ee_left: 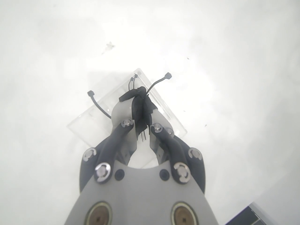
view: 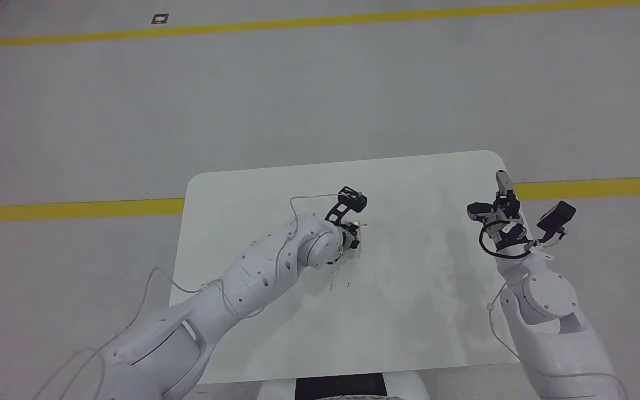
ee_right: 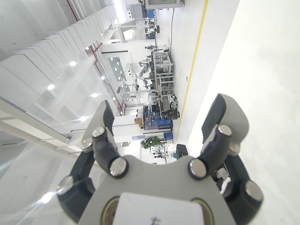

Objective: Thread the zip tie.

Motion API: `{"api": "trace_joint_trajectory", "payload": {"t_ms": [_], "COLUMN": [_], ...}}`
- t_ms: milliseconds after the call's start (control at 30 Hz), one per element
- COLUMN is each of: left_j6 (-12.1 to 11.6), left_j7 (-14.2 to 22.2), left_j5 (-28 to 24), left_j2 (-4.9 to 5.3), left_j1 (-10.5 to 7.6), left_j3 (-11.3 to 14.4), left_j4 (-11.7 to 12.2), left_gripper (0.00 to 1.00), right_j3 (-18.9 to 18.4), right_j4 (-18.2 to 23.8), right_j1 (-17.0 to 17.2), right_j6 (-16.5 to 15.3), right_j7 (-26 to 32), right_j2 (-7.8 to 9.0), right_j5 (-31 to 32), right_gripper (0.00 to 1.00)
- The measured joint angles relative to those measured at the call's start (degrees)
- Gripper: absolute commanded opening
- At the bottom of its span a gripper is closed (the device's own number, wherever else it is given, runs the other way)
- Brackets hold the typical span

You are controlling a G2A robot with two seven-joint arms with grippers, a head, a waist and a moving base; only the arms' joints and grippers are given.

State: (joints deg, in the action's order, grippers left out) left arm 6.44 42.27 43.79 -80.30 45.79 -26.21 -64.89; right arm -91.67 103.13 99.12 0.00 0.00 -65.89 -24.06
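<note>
Several black zip ties (ee_left: 155, 84) are pinched between the closed fingers of the left gripper (ee_left: 139, 99), just above a clear tray (ee_left: 93, 120) near the middle of the white table (view: 420, 290). At three o'clock from there, by the table's edge, the right gripper (ee_right: 161, 115) is spread wide and holds nothing.

On the white table (view: 420, 300), the left arm (view: 280, 262) is mid-table, the right arm (view: 545, 295) at its right edge.

zip ties (ee_left: 167, 76): black plastic, matt | tray (ee_left: 169, 116): clear plastic (glossy edges) | table (ee_left: 211, 36): white, smooth
</note>
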Motion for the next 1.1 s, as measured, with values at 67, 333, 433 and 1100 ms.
{"api": "trace_joint_trajectory", "payload": {"t_ms": [67,333,433,1100], "left_j6": [0.4,-2.9,-5.0,-15.7], "left_j7": [1.2,7.4,9.5,14.3], "left_j5": [0.9,3.7,4.6,1.0], "left_j2": [0.59,4.28,5.94,8.83], "left_j1": [0.51,4.24,6.23,10.47], "left_j3": [-0.7,-5.2,-7.6,-11.9], "left_j4": [-2.0,-13.0,-17.3,-23.0], "left_gripper": [0.0,0.0,0.0,0.0], "right_j3": [0.0,0.0,0.0,0.0], "right_j4": [0.0,0.0,0.0,0.0], "right_j1": [0.0,0.0,0.0,0.0], "right_j6": [0.0,0.0,0.0,0.0], "right_j7": [0.0,0.0,0.0,0.0], "right_j2": [0.0,0.0,0.0,0.0], "right_j5": [0.0,0.0,0.0,0.0], "right_gripper": [1.0,1.0,1.0,1.0]}}
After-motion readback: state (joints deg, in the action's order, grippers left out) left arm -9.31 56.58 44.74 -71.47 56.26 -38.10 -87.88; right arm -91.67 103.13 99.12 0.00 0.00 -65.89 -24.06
